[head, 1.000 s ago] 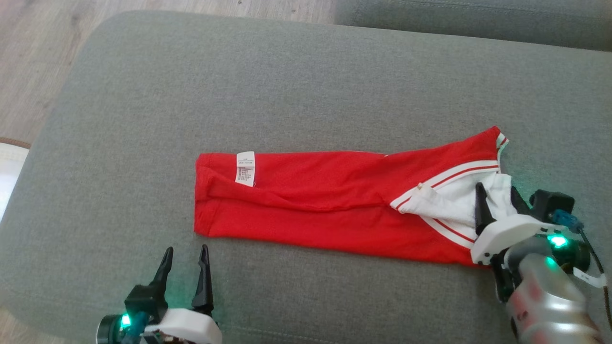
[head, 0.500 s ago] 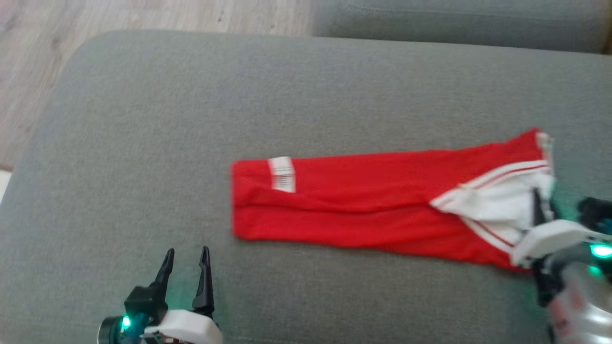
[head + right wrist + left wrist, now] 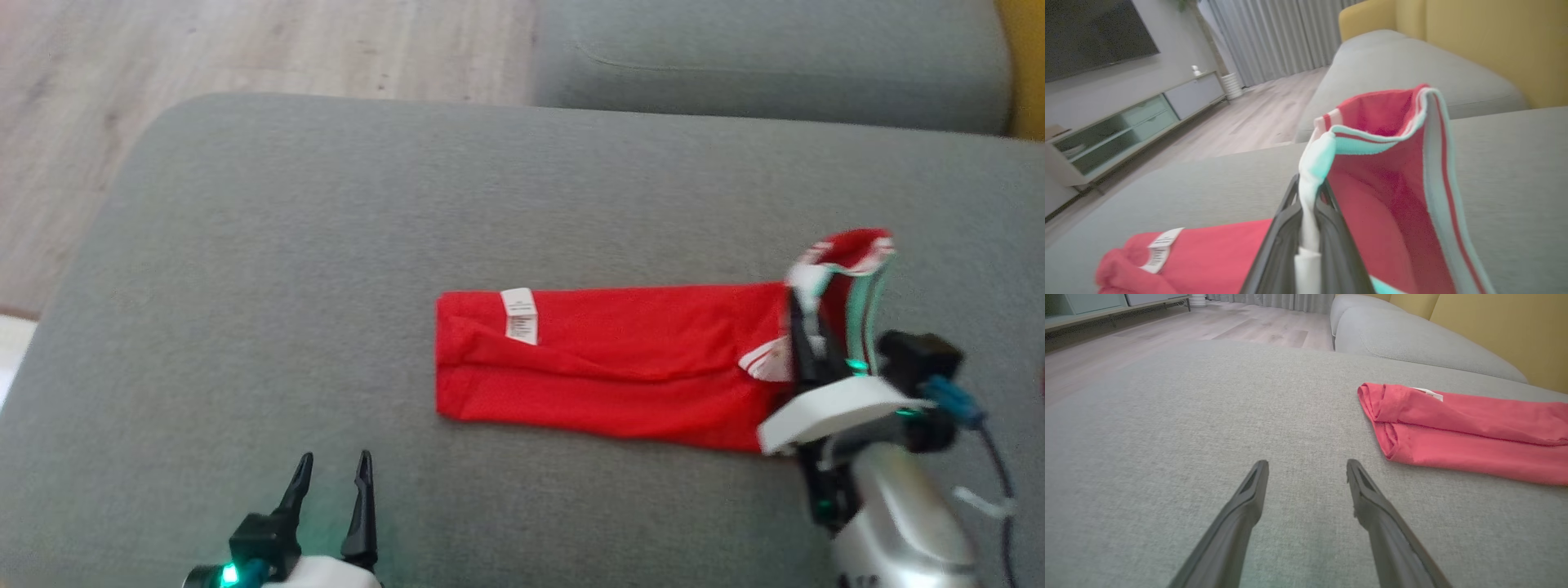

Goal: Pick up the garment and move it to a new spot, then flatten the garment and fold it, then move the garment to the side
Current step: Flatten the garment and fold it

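garment [image 3: 620,367]: red cloth, matt, fine knit, with white ribbed trim at its right end. care label [image 3: 520,315]: white and thin, woven or paper, can't tell. sofa cushion [image 3: 326,245]: grey coarse-weave fabric, matt. floor [image 3: 245,49], upper left: pale wood-look planks, slight sheen. left gripper [image 3: 1307,462] fingers: dark matt plastic. right forearm [image 3: 898,523], lower right: silver, glossy. wrist housing [image 3: 833,407]: white smooth plastic.

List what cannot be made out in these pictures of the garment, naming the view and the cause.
Label, print: too small in the head view, blurred in the right wrist view.
Garment, far end: cut off by the left wrist view's right edge.
Left gripper, base: cut off by the head view's bottom edge.
Sofa, behind the raised garment end: hidden by cloth, right wrist view.
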{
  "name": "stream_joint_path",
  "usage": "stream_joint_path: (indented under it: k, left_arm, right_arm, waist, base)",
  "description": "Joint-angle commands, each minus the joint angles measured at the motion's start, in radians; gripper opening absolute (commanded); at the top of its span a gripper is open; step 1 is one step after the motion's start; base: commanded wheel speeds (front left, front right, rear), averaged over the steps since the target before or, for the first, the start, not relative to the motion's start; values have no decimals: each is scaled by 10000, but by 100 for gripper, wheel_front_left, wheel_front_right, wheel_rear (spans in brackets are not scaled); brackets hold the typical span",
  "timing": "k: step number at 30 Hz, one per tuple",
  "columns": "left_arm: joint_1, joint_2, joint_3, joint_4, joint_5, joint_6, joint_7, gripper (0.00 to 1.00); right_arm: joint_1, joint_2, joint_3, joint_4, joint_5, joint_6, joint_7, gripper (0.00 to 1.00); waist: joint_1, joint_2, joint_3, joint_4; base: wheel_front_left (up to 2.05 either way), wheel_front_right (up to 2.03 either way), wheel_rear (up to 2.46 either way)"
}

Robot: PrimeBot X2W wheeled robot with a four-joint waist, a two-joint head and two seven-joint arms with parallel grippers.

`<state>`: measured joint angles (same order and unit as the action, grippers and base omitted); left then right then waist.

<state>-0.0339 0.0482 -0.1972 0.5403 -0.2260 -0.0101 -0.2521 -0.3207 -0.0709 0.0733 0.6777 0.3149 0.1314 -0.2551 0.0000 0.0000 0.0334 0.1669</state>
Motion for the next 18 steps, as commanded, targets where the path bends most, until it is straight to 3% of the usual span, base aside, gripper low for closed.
stream_joint_path:
  k: [1, 11, 18]
  left_arm:
    - [-193, 20, 222, -217, 137, -17, -97, 100]
    - [-161, 20, -47, -123, 376, -178, -97, 100]
    - [-234, 20, -229, -214, 183, -169, -97, 100]
  right_arm:
    - [-215, 97, 955, -621, 507, -7, -66, 0]
    - [-696, 201, 3738, -397, 2568, -7, -66, 0]
    - [-1258, 204, 4295, -5, 3048, -7, -66, 0]
  waist:
    - [0, 0, -98, 379]
    - [0, 0, -136, 2371]
    - [0, 0, 28, 3277]
  base:
    - [0, 0, 0]
    - [0, 0, 0]
    - [0, 0, 0]
